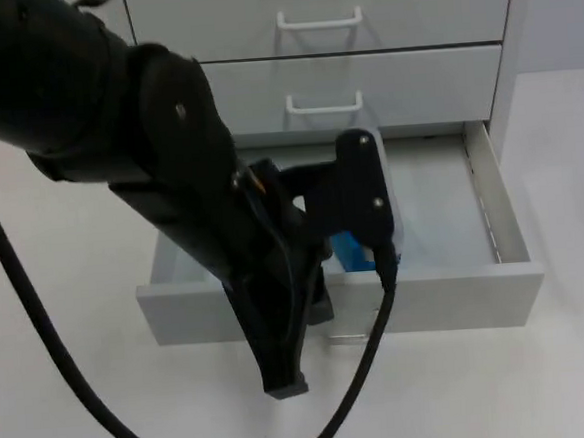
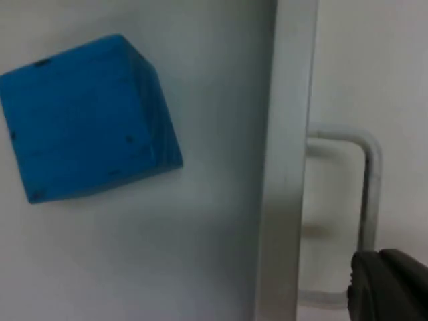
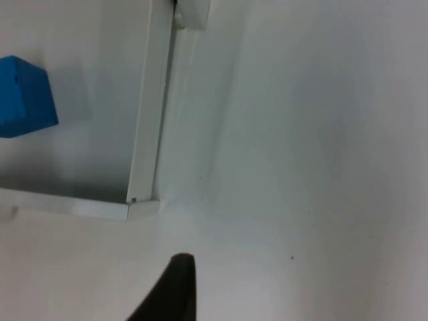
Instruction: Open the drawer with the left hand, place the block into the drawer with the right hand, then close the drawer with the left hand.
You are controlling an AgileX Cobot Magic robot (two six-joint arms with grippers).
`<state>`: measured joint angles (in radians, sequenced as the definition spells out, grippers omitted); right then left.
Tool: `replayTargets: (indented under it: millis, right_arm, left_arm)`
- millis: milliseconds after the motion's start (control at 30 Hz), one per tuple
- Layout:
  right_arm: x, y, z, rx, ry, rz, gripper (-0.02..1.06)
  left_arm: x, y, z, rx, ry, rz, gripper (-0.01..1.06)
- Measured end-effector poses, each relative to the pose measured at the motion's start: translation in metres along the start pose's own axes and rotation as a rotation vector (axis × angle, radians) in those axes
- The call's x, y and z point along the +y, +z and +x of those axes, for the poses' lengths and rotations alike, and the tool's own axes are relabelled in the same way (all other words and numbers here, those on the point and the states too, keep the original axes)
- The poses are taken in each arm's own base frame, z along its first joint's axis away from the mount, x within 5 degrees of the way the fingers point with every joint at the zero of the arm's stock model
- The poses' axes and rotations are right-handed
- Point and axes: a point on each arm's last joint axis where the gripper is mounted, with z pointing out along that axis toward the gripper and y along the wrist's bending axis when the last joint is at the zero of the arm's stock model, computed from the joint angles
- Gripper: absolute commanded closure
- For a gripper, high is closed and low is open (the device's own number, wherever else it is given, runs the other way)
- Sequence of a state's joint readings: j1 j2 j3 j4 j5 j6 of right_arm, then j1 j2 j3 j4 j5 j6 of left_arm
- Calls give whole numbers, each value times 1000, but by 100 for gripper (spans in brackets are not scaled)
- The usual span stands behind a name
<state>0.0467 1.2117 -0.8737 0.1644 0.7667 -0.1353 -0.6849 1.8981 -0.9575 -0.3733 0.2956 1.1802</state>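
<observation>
The bottom drawer (image 1: pixel 458 303) of the white cabinet stands pulled out. A blue block (image 1: pixel 352 250) lies on its floor close behind the front panel, partly covered by my left arm. In the left wrist view the block (image 2: pixel 80 117) rests inside, beside the front panel's edge (image 2: pixel 287 167) and the white handle (image 2: pixel 369 174). My left gripper (image 1: pixel 283 375) hangs just in front of the panel, beside the handle (image 1: pixel 345 338), its tip (image 2: pixel 388 287) close to the handle's lower end. My right gripper (image 3: pixel 175 291) hovers over bare table off the drawer's corner (image 3: pixel 140 204), with the block (image 3: pixel 23 97) in sight inside.
Two shut drawers with white handles (image 1: pixel 318 20) (image 1: pixel 324 103) sit above the open one. White table top (image 1: pixel 573 360) spreads in front of and to the right of the drawer. The left arm's bulk (image 1: pixel 114 111) covers the drawer's left half.
</observation>
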Motion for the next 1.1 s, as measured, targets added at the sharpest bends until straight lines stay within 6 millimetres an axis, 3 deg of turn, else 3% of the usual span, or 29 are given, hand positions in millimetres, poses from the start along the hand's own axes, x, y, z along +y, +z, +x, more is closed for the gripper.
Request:
replayTargets:
  millis: [233,433,900,1100]
  right_arm:
    - [0,0,0,0,0,0,-1]
    - [0,0,0,-3,0,0,-1]
    - [0,0,-1,-11,3,1,-1]
    - [0,0,-1,-14,3,2,-1]
  left_arm:
    - [3,21,5,5,7,-56,105]
    - [6,27,6,-5,8,-101,105]
    - [41,23,4,-117,-7,-430,105]
    - [59,38,12,-100,-33,-452,105]
